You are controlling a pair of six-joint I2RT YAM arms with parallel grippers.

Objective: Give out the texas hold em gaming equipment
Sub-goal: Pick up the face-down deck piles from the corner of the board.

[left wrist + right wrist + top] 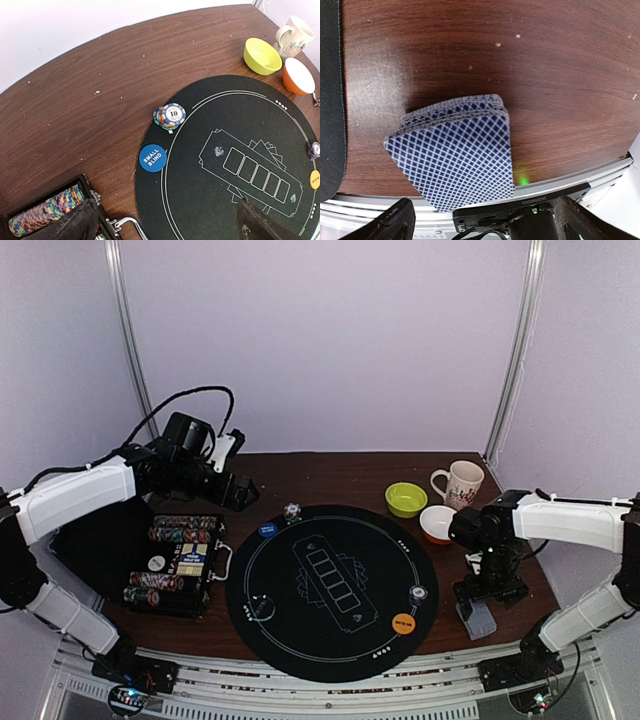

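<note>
1. Nearest, at the table's front edge off the mat's 4 o'clock side, the deck of cards lay face down. The right gripper hung over it, jaws spread wide, holding nothing.
2. On the mat, an orange disc sat at 4 o'clock, a blue disc at 10 and a chip stack at 11.
3. Farthest, the left gripper hovered open and empty, at 10 o'clock from that stack.

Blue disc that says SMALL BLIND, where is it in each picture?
Top external: blue disc at the black mat's upper-left edge.
Left wrist: lower left of middle, at the mat's left edge.
Right wrist: not in it.
Shared landmark: the black mat, a dark strip down the right wrist view's left side.
</note>
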